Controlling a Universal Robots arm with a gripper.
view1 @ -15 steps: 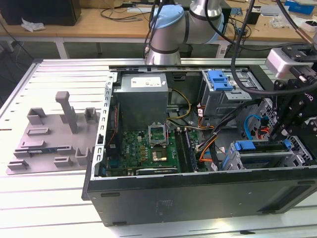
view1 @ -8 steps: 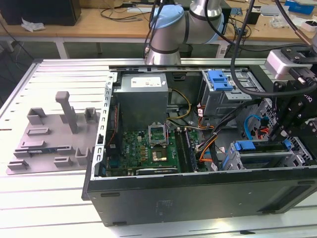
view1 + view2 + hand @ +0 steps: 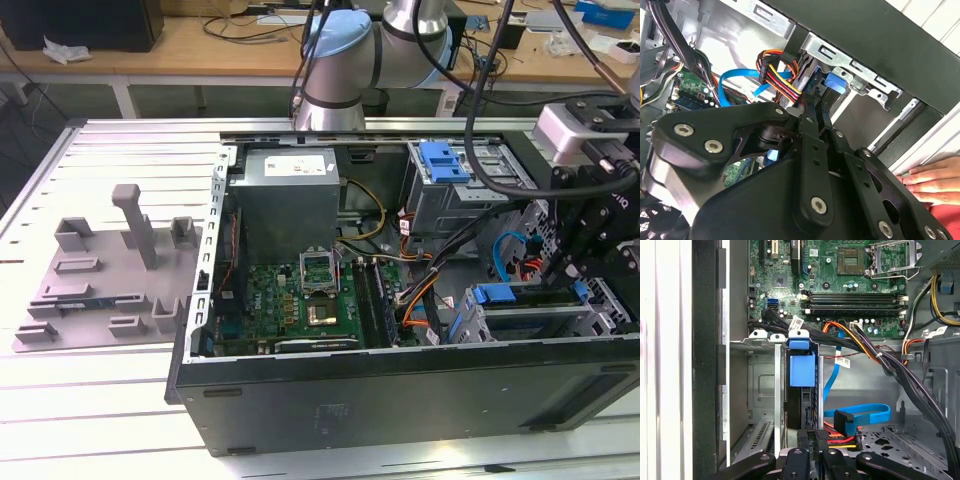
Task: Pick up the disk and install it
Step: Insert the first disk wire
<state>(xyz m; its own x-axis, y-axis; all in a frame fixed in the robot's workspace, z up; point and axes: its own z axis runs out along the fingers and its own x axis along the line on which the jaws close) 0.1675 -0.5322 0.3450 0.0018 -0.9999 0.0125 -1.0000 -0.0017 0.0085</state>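
The disk [image 3: 801, 371] stands on edge in a slot of the lower drive bay [image 3: 762, 390], its blue carrier tab facing up. In the exterior view the blue carrier of the disk [image 3: 494, 294] shows at the case's front right. My gripper [image 3: 809, 436] hangs straight over the disk's near end, fingers drawn together, tips at the carrier's edge. In the second wrist view the gripper [image 3: 812, 104] narrows to a point just short of the disk's blue tab [image 3: 833, 83]. The tips pinch the carrier. In the exterior view the gripper [image 3: 572, 275] sits above the bay.
Black cable bundles [image 3: 875, 357], a blue data cable [image 3: 865, 412] and a red-yellow power plug [image 3: 840, 440] lie beside the bay. A blue latch piece [image 3: 443, 160] tops the upper drive cage. A person's hand [image 3: 932, 179] rests outside the case wall. A grey fixture [image 3: 110, 270] lies at the exterior view's left.
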